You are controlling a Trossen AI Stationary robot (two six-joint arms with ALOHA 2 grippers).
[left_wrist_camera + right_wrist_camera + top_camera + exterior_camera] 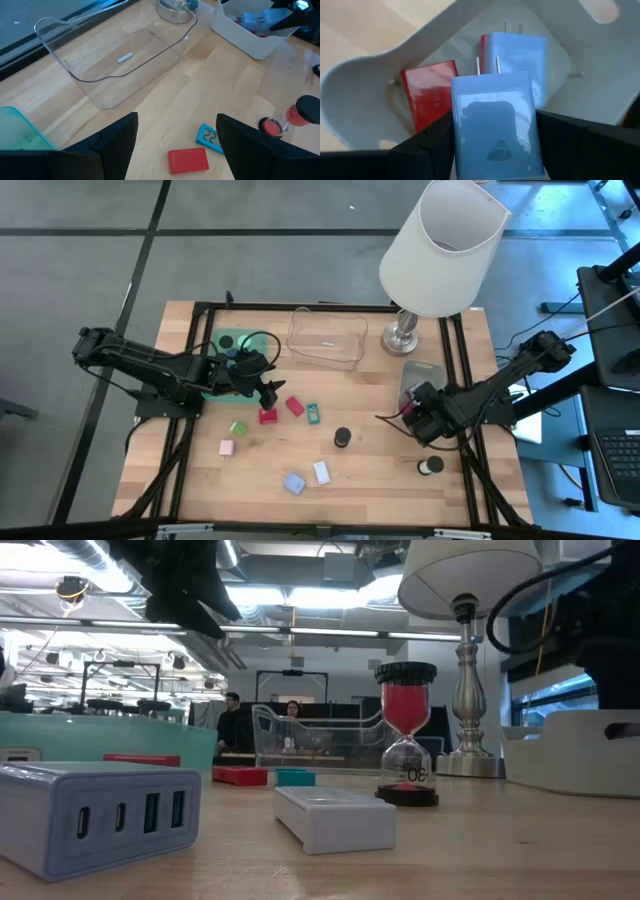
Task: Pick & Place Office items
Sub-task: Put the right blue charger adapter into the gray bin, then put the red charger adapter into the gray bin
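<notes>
The right gripper (pixel 495 145) squeezes a light-blue plug block (pixel 495 125) between its fingers, just above the grey tray (pixel 360 95). Beyond it, inside, lie a red block (pixel 427 92) and another blue plug block (pixel 520 52). The left gripper (pixel 175 145) is partly open, holding nothing, above a flat red block (pixel 188 161).

The light wooden tabletop (pixel 370 470) with a black frame carries a clear plastic tray (pixel 326 337) at the far middle, a teal-green tray (pixel 228 345) to its left and a white tray (pixel 420 375) on the right. A white-shaded lamp on a silver base (pixel 402 337) stands beside the clear tray. Scattered in front lie red blocks (pixel 294 406), a teal block (pixel 313 414), green (pixel 238 428) and pink (pixel 227 448) pieces, a pale-blue charger, a white block, a red sand timer (pixel 406 735) and a white sand timer with black ends (pixel 430 466).
</notes>
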